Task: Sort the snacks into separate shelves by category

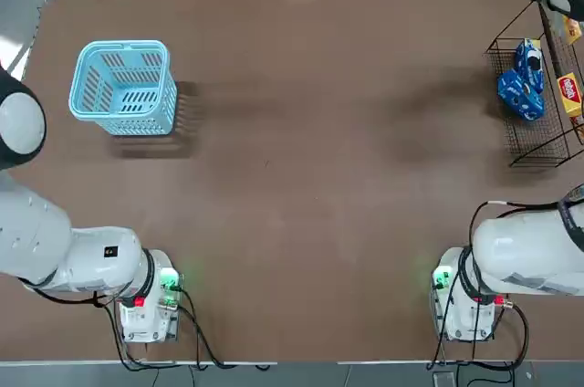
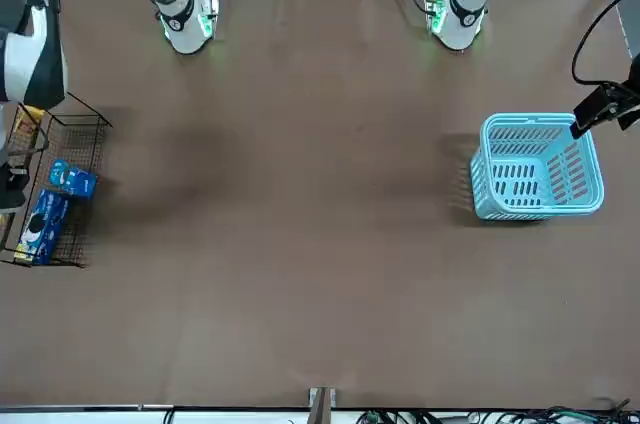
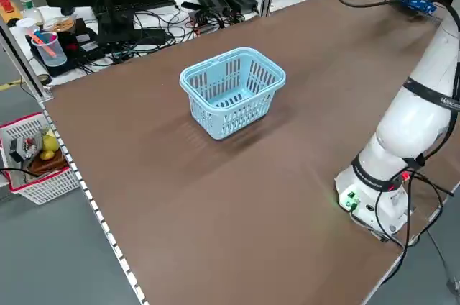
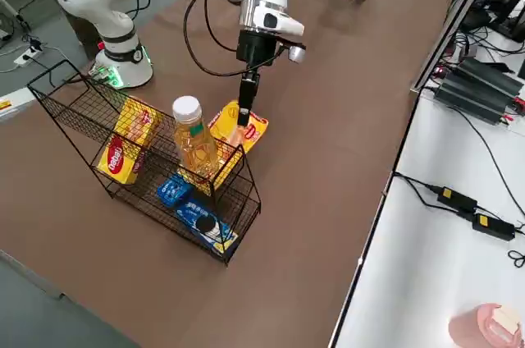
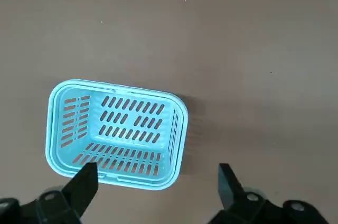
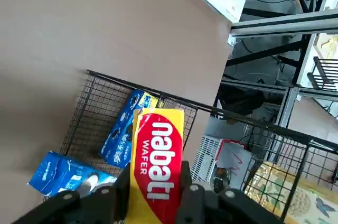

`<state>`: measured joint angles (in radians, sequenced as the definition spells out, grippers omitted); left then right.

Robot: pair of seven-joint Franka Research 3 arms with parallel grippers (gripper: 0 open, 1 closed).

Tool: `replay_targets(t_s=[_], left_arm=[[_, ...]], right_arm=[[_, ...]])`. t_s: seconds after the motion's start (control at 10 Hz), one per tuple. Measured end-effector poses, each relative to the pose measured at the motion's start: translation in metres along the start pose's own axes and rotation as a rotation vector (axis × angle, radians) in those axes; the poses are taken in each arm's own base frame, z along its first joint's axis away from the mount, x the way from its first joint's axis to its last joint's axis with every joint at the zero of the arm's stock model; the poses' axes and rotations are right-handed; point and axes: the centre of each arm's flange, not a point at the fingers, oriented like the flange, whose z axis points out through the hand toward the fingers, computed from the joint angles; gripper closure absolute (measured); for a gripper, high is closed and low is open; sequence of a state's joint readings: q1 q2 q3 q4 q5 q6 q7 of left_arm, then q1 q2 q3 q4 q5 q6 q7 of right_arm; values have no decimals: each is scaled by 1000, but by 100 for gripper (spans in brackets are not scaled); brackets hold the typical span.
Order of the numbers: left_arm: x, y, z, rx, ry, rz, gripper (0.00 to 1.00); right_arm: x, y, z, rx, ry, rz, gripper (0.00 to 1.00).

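Top cam overhead, facing down — front cam opposite, both incl. basket point(image 1: 123, 86)

Rack point(image 1: 516, 145) on worktop point(image 1: 319, 223); basket point(image 1: 123, 86) well L of rack. 2 pkts point(image 1: 522, 95) in rack, box point(image 1: 569, 95) R of pkts; 2nd box point(image 6: 158, 166) in R tool point(image 4: 244, 121), rack's far end.

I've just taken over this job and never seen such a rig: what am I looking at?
Two white robot arms share a brown table. One picture looks straight down, one faces the robot, two look down from its sides, and two ride on the wrists. On the robot's right stands a wire rack with blue packets, yellow snacks and a bottle. The right hand, at the rack, is closed on a yellow box. The left hand is open, above the table by the blue basket.
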<state>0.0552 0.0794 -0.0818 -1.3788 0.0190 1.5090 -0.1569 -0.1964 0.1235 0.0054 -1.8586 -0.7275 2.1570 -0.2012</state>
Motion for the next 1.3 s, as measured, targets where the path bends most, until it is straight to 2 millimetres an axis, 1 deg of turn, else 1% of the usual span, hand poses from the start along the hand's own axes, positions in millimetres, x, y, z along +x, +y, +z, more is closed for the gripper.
replay_targets(t_s=[0.3, 0.6, 0.7, 0.9, 1.1, 1.2, 1.3], left_arm=[[0, 0, 0, 0, 0, 0, 0], [0, 0, 0, 0, 0, 0, 0], [0, 0, 0, 0, 0, 0, 0], [0, 0, 0, 0, 0, 0, 0], [0, 0, 0, 0, 0, 0, 0], [0, 0, 0, 0, 0, 0, 0], [0, 0, 0, 0, 0, 0, 0]], right_arm=[[-7, 3, 17, 8, 6, 8, 63], [-8, 4, 19, 9, 7, 11, 63], [-9, 4, 19, 9, 6, 12, 60], [-10, 6, 20, 9, 4, 14, 58], [-10, 6, 20, 9, 4, 15, 52], [-10, 6, 20, 9, 4, 14, 43], [-10, 6, 20, 9, 4, 15, 37]])
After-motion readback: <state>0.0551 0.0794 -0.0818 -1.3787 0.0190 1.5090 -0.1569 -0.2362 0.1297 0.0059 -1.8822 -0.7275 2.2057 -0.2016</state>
